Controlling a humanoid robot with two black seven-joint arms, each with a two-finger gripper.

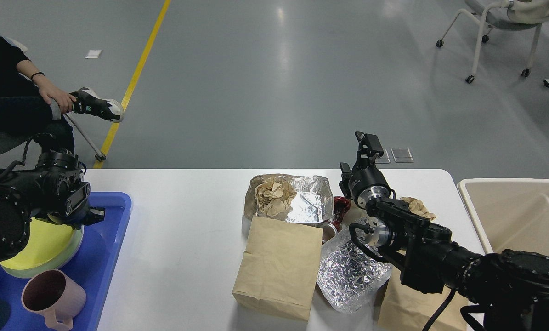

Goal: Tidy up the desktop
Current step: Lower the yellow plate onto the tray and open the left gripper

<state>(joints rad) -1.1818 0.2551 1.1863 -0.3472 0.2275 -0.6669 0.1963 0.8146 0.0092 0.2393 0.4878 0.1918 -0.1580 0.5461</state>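
The white desktop (187, 220) carries litter in its middle and right part: an open foil tray (308, 204) with crumpled brown paper inside, a flat brown paper bag (279, 266), a crinkled foil bag (348, 276) and a red can (341, 206). My left gripper (90, 215) hangs low over the yellow plate (40, 243), which lies flat on a pale green plate (70, 255) in the blue tray (109, 262). Its fingers are dark and mostly hidden. My right gripper (368, 143) points up past the table's far edge, beside the foil tray, holding nothing that I can see.
A pink mug (49, 294) stands at the tray's front. A beige bin (522, 216) sits off the table's right end. Crumpled paper (419, 207) and a second paper bag (403, 308) lie by my right arm. A seated person (21, 96) is at far left.
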